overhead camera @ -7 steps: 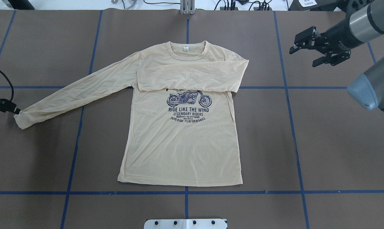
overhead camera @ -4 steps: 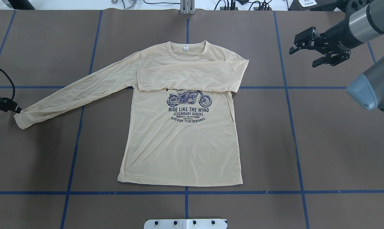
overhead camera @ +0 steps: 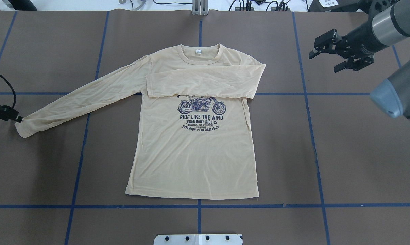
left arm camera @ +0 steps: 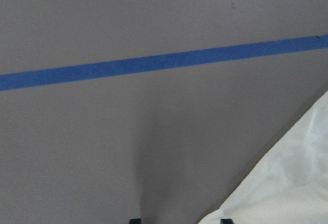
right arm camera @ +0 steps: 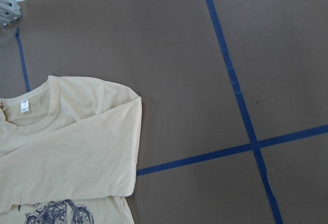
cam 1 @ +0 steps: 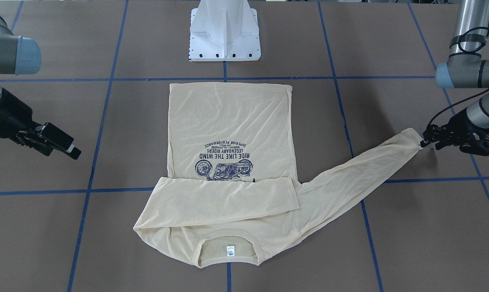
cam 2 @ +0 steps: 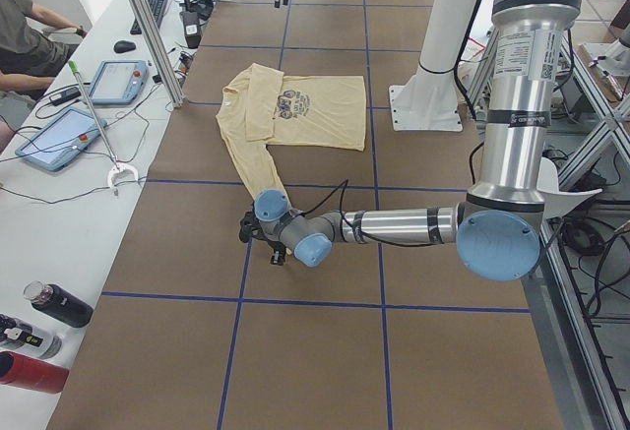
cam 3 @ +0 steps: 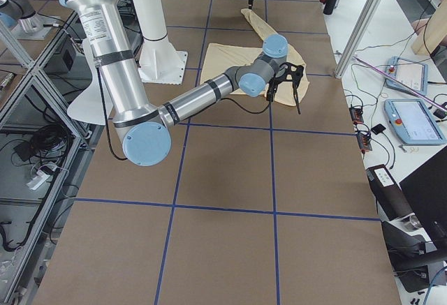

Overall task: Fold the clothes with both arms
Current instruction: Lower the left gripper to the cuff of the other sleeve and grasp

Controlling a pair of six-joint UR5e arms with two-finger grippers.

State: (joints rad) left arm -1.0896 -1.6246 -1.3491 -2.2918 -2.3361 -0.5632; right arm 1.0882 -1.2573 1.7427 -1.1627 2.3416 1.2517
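The cream-yellow long-sleeved shirt (overhead camera: 191, 156) lies flat, print side up, in the middle of the table; it also shows in the front-facing view (cam 1: 228, 117). One sleeve (overhead camera: 205, 83) is folded across the chest. The other sleeve (overhead camera: 79, 98) stretches out to the overhead view's left. My left gripper (overhead camera: 17, 118) sits low at that sleeve's cuff (cam 1: 410, 138). The left wrist view shows its two fingertips apart, with the cloth edge (left arm camera: 287, 183) by one of them. My right gripper (overhead camera: 324, 61) is open and empty, in the air right of the shirt's shoulder.
The brown table cover carries blue tape lines (overhead camera: 313, 136). The white pedestal base (cam 1: 225, 32) stands at the robot's edge. Operators' tablets (cam 2: 59, 140) and bottles (cam 2: 54, 304) lie on a side bench beyond the far edge.
Almost nothing: the left gripper and its cable have shifted slightly at the cuff. The shirt has not moved and the right gripper holds its place.
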